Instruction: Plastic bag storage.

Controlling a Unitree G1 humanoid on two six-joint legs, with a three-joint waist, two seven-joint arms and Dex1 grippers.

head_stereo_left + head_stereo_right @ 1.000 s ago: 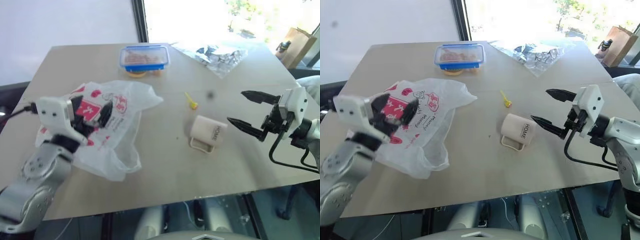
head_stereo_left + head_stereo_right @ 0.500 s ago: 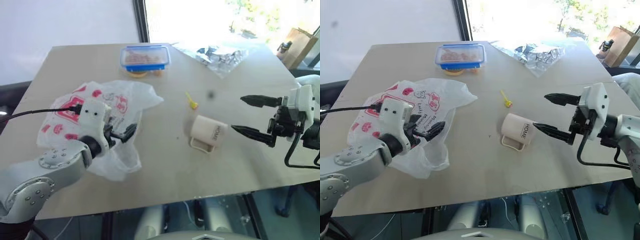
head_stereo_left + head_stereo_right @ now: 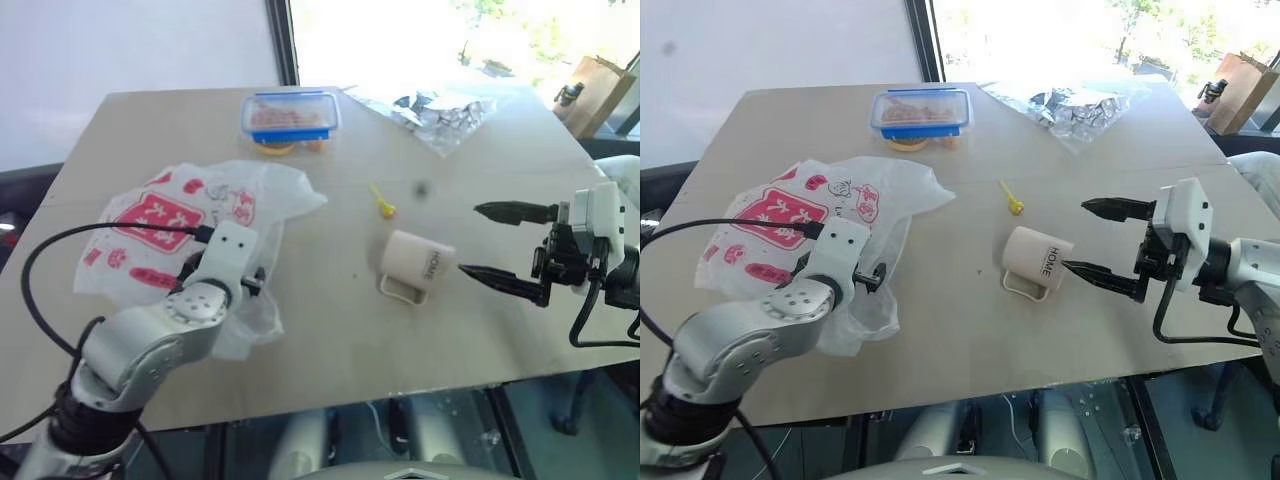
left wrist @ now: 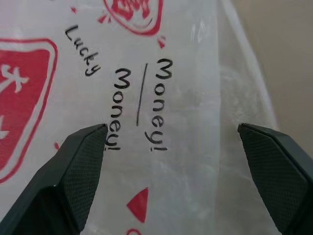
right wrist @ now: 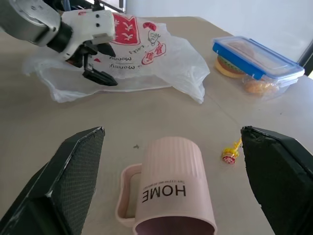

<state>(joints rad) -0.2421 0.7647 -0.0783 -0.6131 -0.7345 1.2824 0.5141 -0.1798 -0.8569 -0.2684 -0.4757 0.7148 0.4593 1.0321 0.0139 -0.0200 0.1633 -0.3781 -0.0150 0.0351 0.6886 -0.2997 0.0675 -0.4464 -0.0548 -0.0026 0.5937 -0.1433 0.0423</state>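
The plastic bag (image 3: 170, 225) lies crumpled on the left of the table, translucent white with a red panel, red motifs and the words "Lucky Money". My left gripper (image 3: 872, 277) is low over the bag's near right part, pointing forward and down. In the left wrist view its open fingers (image 4: 78, 166) straddle the printed film (image 4: 186, 98); whether they touch it I cannot tell. My right gripper (image 3: 470, 239) hovers open on the right, its tips just beside a pink "HOME" mug (image 3: 418, 266) lying on its side.
A blue-lidded clear food box (image 3: 288, 115) stands at the back centre, with a crumpled silvery wrapper (image 3: 440, 108) at the back right. A small yellow object (image 3: 382, 203) lies behind the mug. The table's near edge (image 3: 330, 395) runs close below both arms.
My left arm has swung down and turned, bringing its gripper from above the bag's red panel to low over the bag's near right part. The right gripper has shifted only slightly.
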